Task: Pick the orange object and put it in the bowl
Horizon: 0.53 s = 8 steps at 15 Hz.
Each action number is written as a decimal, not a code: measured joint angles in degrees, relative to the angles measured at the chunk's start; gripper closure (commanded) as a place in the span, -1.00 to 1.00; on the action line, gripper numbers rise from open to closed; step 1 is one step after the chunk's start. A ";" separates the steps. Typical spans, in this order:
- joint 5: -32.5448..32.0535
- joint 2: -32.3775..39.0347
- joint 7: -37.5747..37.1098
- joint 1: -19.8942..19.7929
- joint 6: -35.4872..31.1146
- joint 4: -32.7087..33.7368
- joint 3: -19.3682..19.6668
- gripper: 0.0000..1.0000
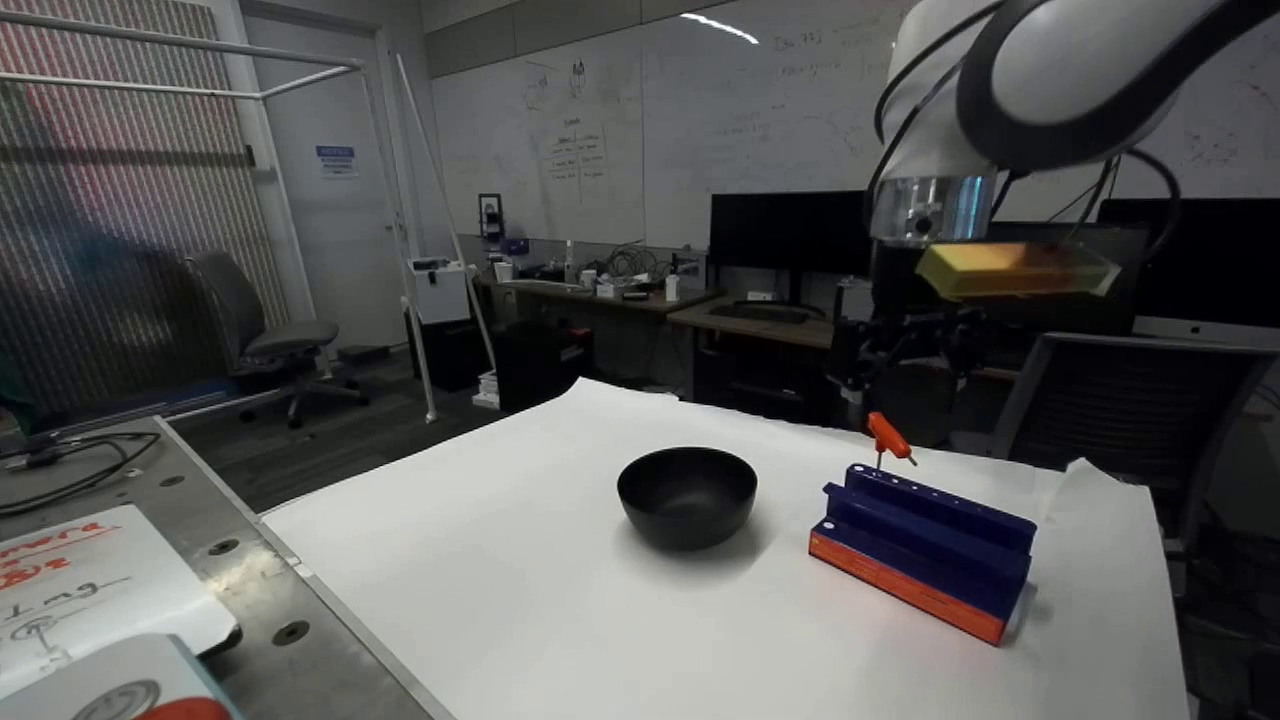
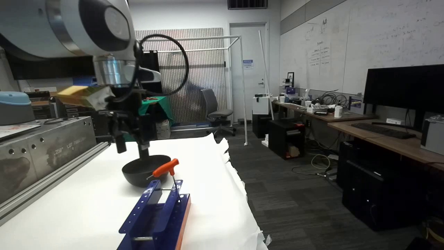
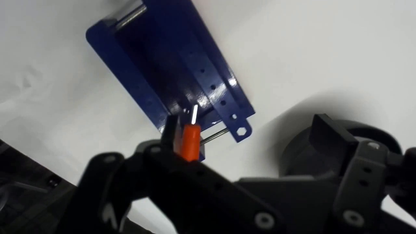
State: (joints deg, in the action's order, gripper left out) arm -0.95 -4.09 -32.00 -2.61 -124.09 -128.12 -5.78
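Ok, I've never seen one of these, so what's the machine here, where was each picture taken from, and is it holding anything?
The machine is a robot arm. At its end is a gripper, a kind of hand with two fingers. Two pictures come from cameras standing outside the robot, looking across the white-covered table. The close-up comes from a camera on its wrist, looking down past the fingers. On the table are a round black bowl and a blue holder with an orange strip along its base. A small orange-handled tool sticks up from the holder. The gripper holds nothing: its fingers are wide apart.
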 measured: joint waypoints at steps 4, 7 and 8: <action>-1.08 6.59 -1.12 -0.29 -6.35 1.37 3.44 -1.00; -1.33 9.19 -1.89 -0.23 -7.98 2.70 4.71 -0.36; -1.80 9.71 -2.41 -0.17 -7.98 3.10 5.03 -0.16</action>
State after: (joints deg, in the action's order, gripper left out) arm -2.74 5.62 -34.41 -2.77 -132.07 -125.02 -0.75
